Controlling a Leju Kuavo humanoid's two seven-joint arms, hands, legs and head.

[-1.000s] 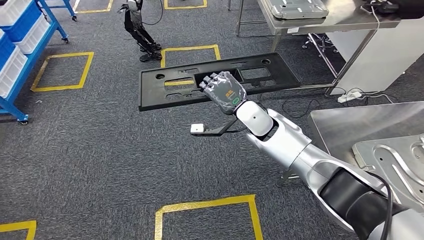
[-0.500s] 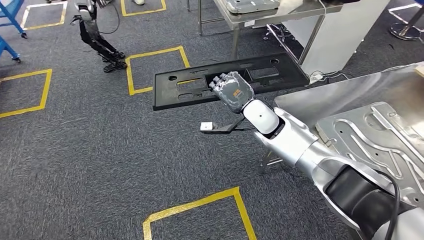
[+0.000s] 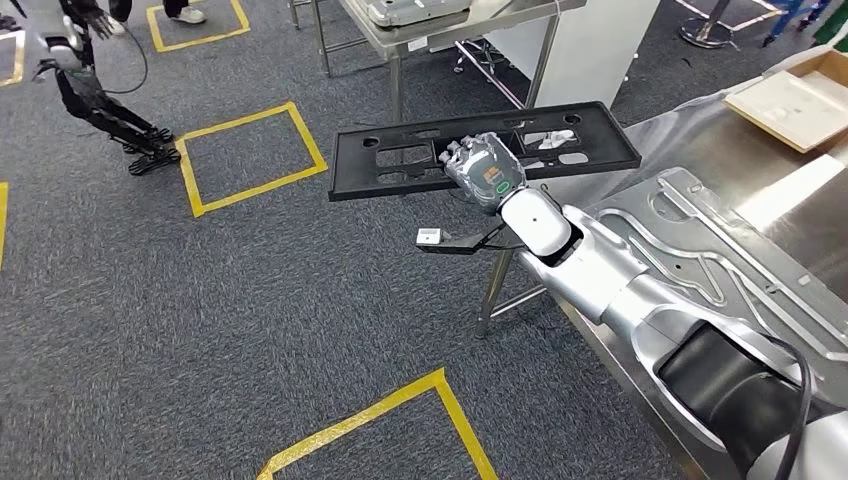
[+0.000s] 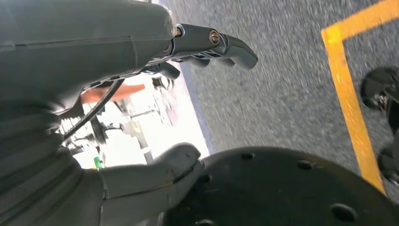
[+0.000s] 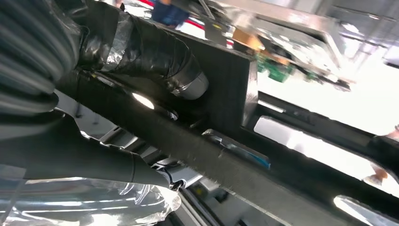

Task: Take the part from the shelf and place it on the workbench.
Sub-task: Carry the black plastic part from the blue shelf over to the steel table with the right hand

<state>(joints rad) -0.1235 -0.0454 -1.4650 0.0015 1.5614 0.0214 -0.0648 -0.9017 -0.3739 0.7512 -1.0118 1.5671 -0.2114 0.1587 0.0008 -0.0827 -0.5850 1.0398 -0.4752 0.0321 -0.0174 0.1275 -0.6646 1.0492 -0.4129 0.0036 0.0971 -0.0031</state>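
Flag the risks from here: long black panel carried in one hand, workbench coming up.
The right hand grips the long black panel near mid-span, so both ends overhang and it may twist or slip. The workbench already carries a stamped metal sheet and a cardboard box; the panel's far end could clip them.

Dark grey carpet floor [image 3: 200, 300] marked with yellow tape squares [image 3: 255, 155]; a steel table [image 3: 440, 25] on thin legs stands at the far side, beside a white cabinet [image 3: 590, 50]; a cardboard box [image 3: 795, 100] lies on a steel surface at right.
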